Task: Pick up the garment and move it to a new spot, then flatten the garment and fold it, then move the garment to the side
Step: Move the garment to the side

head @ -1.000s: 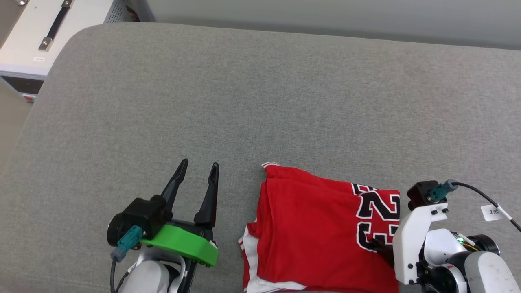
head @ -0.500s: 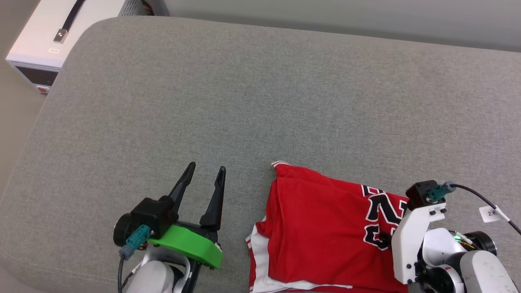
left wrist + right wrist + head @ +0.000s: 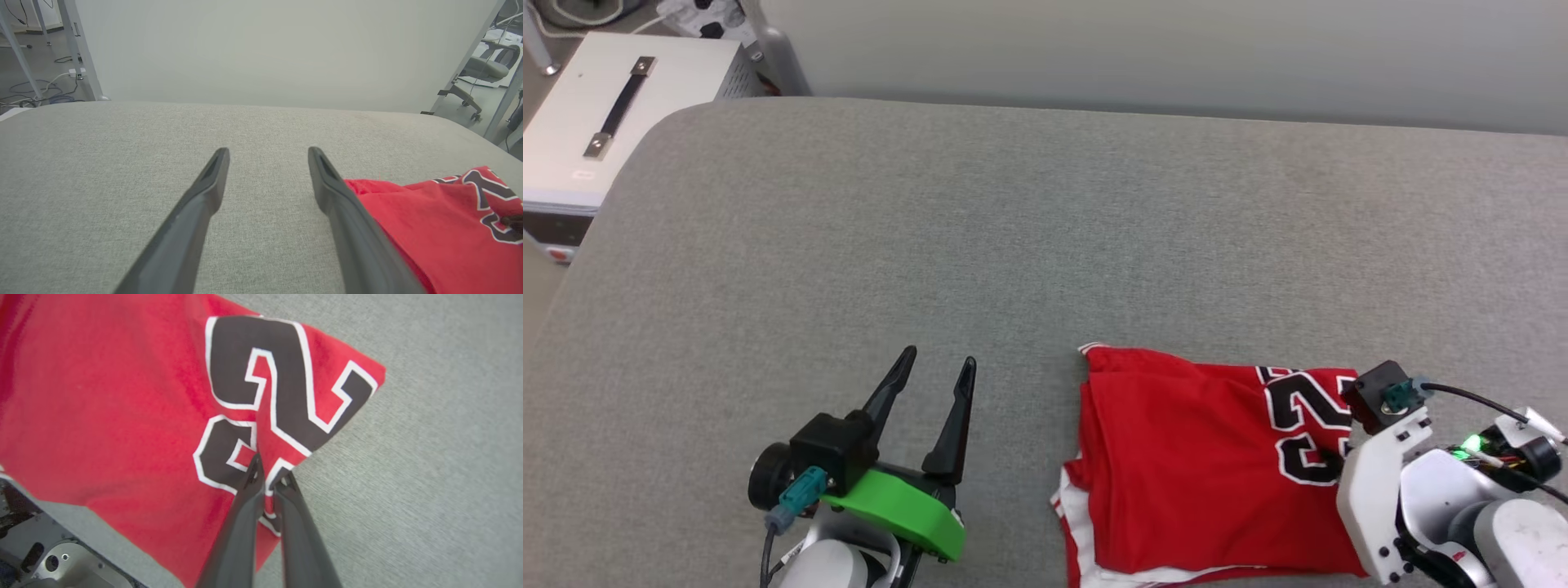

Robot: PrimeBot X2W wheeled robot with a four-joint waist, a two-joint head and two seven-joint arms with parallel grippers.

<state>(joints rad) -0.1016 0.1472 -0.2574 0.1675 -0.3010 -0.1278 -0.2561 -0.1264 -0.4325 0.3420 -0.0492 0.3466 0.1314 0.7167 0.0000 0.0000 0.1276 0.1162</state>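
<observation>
The garment [image 3: 1201,465] lies folded on the grey cushion [image 3: 1013,245], red with white trim. Its black "23" (white-outlined) faces up.

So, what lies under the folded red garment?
The garment lies on the grey cushion. White fabric of its lower layers peeks out at its left edge; anything else beneath is hidden by the red cloth.

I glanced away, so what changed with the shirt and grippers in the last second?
The right gripper has closed on the garment, pinching the fabric at the black 23 near its right edge. The head view shifted too. The left gripper stays open beside the garment, which still lies folded on the grey cushion.
</observation>
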